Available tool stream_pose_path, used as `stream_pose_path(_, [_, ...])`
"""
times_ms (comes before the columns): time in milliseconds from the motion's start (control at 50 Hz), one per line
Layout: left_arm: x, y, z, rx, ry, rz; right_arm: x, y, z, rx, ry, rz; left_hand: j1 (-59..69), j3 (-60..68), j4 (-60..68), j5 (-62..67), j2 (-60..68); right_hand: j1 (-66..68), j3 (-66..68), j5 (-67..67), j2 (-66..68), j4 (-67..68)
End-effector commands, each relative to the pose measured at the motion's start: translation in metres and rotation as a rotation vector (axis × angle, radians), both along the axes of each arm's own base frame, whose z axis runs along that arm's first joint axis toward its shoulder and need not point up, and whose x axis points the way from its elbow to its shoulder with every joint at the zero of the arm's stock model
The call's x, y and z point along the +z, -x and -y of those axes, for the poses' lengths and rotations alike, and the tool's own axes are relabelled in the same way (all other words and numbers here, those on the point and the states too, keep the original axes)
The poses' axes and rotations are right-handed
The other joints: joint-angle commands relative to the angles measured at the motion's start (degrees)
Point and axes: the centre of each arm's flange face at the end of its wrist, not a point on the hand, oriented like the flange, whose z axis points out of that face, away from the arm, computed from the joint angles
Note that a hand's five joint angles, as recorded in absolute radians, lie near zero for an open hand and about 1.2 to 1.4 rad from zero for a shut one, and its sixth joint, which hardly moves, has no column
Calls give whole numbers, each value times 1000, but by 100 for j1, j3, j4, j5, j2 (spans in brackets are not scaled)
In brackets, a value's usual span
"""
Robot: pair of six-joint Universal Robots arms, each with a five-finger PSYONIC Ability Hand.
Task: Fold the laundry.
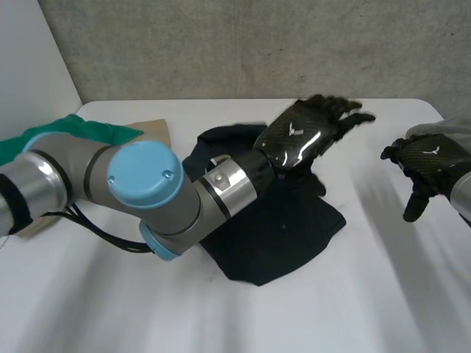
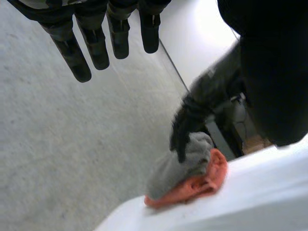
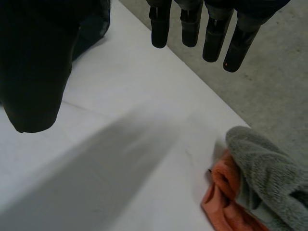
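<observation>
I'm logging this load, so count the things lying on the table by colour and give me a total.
black cloth: 1
green cloth: 1
tan sheet, cloth or card, cannot tell: 1
grey cloth: 1
orange cloth: 1
Total: 5

plain white tabletop [image 1: 331,309], rough grey concrete wall [image 1: 243,44] right behind it, flat tan cardboard-looking sheet [image 1: 151,132] lying near the table's far left corner
</observation>
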Motion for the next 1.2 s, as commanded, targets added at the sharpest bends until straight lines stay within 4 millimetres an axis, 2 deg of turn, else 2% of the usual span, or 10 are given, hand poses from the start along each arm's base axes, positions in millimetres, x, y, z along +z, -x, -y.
stream_pose_path(20, [71,-36,19,256,31,-122,11,-4,5,79,53,-29,1312,1188,1219,1273,1202,-127,-207,-377,-247,-338])
stream_pose_path(140, [74,-82,10,497,-84,-5,9,-20,-13,305,50,-164,2407,2283,2314,2368,2297,-127,-207,-377,-247,-338])
stream_pose_path(260, [13,-117,-25,623,-220,348,-9,-38,-27,483,-3,-198,2493,2368,2400,2453,2382,-127,-207,-377,-247,-338])
stream_pose_path(420, [-62,-129,-71,592,-374,632,-53,-78,-25,640,-60,-234,2358,2234,2265,2319,2248,-127,-207,-377,-247,-338])
stream_pose_path(660, [-83,-110,-41,612,-362,576,-90,-85,1,601,-26,-266,1567,1443,1474,1528,1457,536,456,286,416,325])
stream_pose_path(960, [-101,-83,-4,639,-298,561,-98,-98,10,568,-22,-217,1920,1796,1827,1880,1809,5834,5754,5583,5713,5622])
stream_pose_path(1000, [-103,-78,0,638,-255,561,-94,-100,12,557,-20,-187,2373,2249,2280,2334,2263,6871,6790,6620,6750,6659])
stream_pose_path(1100, [-105,-68,11,641,-143,542,-89,-105,16,533,-9,-132,4254,4130,4161,4214,4144,6873,6793,6623,6753,6662])
stream_pose_path(1140, [-102,-65,18,655,-88,520,-87,-106,17,524,-2,-116,6231,6107,6138,6192,6121,6873,6793,6623,6753,6662])
stream_pose_path(1200, [-93,-63,24,681,-42,492,-80,-105,21,486,17,-106,6662,6538,6569,6622,6552,6873,6793,6623,6753,6662])
